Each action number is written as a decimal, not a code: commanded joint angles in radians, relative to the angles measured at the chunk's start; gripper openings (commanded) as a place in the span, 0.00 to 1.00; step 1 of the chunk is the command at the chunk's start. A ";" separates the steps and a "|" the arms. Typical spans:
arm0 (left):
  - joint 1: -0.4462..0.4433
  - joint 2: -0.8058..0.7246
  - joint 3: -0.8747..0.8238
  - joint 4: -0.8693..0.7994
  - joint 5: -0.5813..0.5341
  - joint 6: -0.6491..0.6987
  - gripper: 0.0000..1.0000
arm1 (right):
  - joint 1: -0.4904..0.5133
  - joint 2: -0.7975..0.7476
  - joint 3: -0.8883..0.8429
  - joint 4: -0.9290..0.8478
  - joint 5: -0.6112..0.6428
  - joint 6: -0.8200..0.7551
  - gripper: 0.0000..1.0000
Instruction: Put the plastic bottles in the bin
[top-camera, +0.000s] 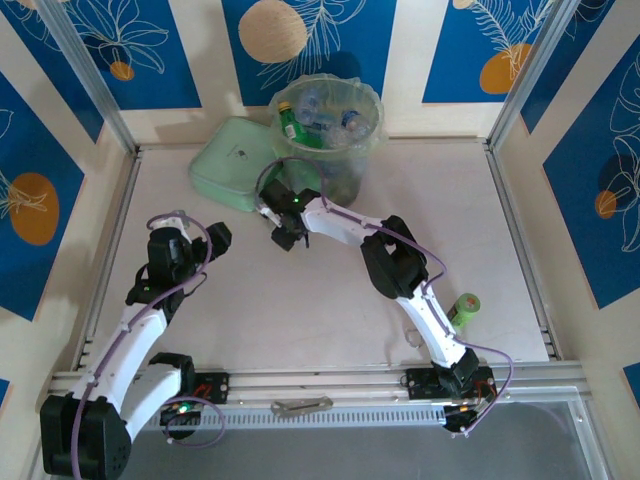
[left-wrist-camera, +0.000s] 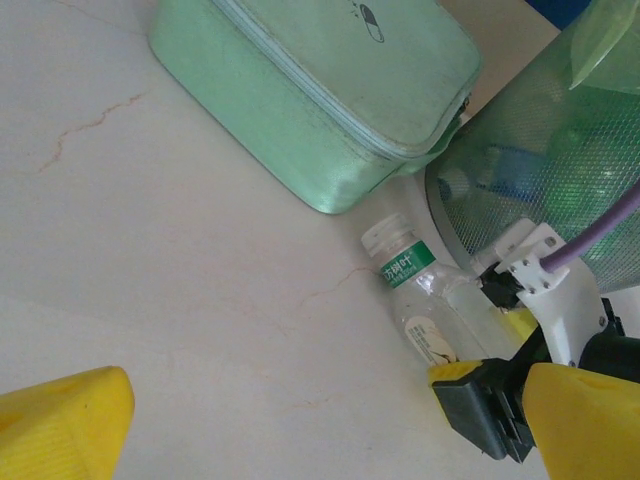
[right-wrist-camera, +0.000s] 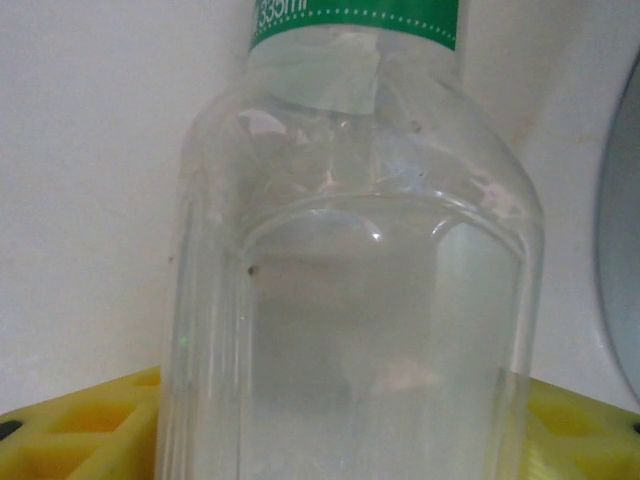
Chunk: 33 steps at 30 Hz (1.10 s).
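Note:
A clear plastic bottle (left-wrist-camera: 420, 305) with a green label lies on the table against the foot of the bin (top-camera: 372, 140). My right gripper (top-camera: 284, 218) reaches to it from the right, and the bottle (right-wrist-camera: 350, 300) sits between its yellow fingers (right-wrist-camera: 85, 430), which press both its sides. The pale-green bin (left-wrist-camera: 540, 170) at the back centre holds several plastic bottles (top-camera: 322, 118), clear and green. My left gripper (top-camera: 192, 243) hovers over the table left of centre, its jaws (left-wrist-camera: 325, 440) wide open with nothing between them.
A pale-green zippered case lies left of the bin, close to the bottle. A stubby lime-green item (top-camera: 465, 308) rests near the right edge. Metal tongs (top-camera: 300, 405) lie on the front rail between the arm bases.

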 joint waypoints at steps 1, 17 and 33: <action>0.015 -0.016 -0.002 -0.006 0.011 -0.009 0.99 | 0.023 -0.110 -0.043 0.045 -0.069 -0.005 0.61; 0.020 0.005 -0.023 0.040 0.009 -0.016 0.99 | -0.001 -0.481 -0.099 0.164 -0.283 0.091 0.60; 0.023 -0.021 -0.028 0.015 0.022 -0.007 0.99 | -0.210 -0.274 0.391 0.068 -0.301 0.270 0.59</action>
